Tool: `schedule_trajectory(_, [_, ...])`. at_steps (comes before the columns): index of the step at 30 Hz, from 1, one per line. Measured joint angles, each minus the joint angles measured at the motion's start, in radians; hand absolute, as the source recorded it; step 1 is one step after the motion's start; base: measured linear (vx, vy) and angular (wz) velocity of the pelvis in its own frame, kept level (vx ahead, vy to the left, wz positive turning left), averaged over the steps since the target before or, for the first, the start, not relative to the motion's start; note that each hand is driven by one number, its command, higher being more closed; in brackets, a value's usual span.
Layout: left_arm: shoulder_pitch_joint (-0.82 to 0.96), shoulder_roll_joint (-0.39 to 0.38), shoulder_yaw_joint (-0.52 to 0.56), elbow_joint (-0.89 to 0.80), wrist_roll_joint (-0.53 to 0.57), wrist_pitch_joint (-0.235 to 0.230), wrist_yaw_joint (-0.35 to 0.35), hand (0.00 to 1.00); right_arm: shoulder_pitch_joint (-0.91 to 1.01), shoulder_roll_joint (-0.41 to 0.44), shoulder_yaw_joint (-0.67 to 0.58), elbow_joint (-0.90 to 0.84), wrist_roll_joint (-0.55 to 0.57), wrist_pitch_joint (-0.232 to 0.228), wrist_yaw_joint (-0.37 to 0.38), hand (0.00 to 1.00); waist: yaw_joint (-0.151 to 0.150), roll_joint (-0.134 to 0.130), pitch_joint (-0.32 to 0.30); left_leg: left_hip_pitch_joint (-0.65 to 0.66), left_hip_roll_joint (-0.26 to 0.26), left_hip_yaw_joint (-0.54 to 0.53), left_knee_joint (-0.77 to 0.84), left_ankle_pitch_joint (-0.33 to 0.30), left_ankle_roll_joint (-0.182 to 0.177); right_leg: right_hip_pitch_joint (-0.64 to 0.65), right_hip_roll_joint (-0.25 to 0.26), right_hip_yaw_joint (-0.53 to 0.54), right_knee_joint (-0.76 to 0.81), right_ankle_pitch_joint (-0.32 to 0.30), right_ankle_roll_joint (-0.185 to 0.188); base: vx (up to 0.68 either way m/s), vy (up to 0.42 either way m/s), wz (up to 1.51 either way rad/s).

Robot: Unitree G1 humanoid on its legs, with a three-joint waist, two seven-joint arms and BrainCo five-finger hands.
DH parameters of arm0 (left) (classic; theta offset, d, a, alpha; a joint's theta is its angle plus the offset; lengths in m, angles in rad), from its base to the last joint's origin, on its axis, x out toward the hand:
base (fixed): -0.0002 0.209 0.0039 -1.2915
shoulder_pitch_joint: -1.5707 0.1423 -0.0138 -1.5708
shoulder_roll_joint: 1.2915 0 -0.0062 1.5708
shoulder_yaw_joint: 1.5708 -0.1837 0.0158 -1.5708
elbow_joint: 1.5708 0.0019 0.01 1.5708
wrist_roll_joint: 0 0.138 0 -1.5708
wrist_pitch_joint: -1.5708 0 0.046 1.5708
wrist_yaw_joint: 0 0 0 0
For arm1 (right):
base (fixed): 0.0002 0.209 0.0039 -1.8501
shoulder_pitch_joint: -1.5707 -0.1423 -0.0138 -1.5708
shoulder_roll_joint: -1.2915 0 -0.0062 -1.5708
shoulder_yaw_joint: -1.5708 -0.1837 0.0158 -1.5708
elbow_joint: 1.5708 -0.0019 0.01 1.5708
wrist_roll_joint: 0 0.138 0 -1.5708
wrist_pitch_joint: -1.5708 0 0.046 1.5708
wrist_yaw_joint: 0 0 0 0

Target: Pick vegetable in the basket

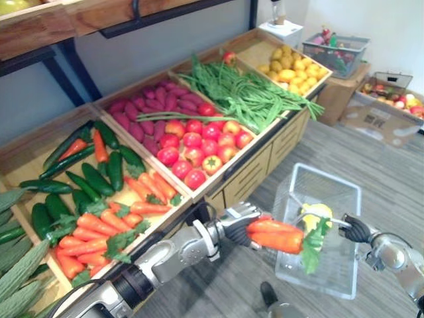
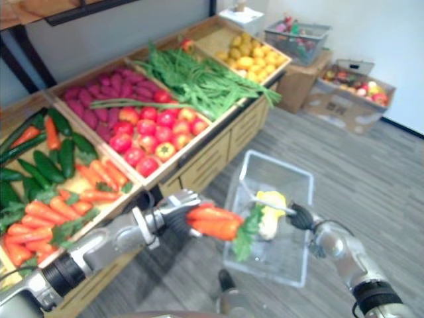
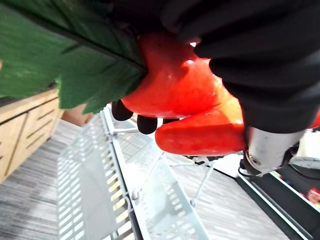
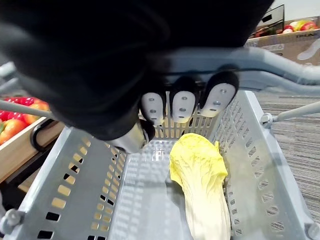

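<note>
Clutching carrots (image 1: pixel 275 237) in curled fingers, the left hand (image 1: pixel 237 226) sits lower centre by the basket (image 1: pixel 326 281); right hand (image 1: pixel 354 230) curls round its handle (image 4: pixel 280 69).

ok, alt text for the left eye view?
The left robot hand holds two carrots at the rim of a pale basket, which the right robot hand grips by its handle; a yellow cabbage lies inside. Behind is a wooden stand with bins of vegetables.

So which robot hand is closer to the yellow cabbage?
Right. The right hand grips the basket handle just above the cabbage; the left hand, holding carrots, is farther off.
</note>
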Motion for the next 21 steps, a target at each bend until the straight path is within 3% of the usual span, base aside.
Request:
schedule_trajectory(6, [-0.030, -0.012, -0.082, 0.009, -0.034, -0.004, -0.045, 1.00, -0.111, -0.090, 0.166, -0.102, 0.002, -0.022, 0.049, 1.00, -0.032, 0.002, -0.002, 0.002, 0.039, 0.059, 0.108, -0.069, -0.018, -0.006, 0.025, 0.057, 0.003, 0.001, -0.001, 0.01, 0.032, -0.31])
schedule_trajectory(13, [-0.076, -0.074, -0.171, 0.026, -0.039, -0.012, -0.080, 1.00, -0.221, -0.161, 0.276, -0.155, 0.013, -0.037, 0.118, 1.00, -0.042, 0.005, -0.004, 0.001, 0.071, 0.098, 0.177, -0.110, -0.033, -0.016, 0.047, 0.087, 0.011, 0.003, -0.003, 0.01, 0.034, -0.19])
schedule_trajectory(21, [-0.076, -0.123, -0.229, 0.018, -0.039, -0.012, -0.110, 1.00, -0.306, -0.165, 0.329, -0.210, 0.061, -0.037, 0.150, 1.00, -0.044, 0.015, -0.010, 0.001, 0.094, 0.140, 0.238, -0.144, -0.035, -0.022, 0.062, 0.125, 0.017, 0.008, -0.001, -0.02, 0.038, -0.14])
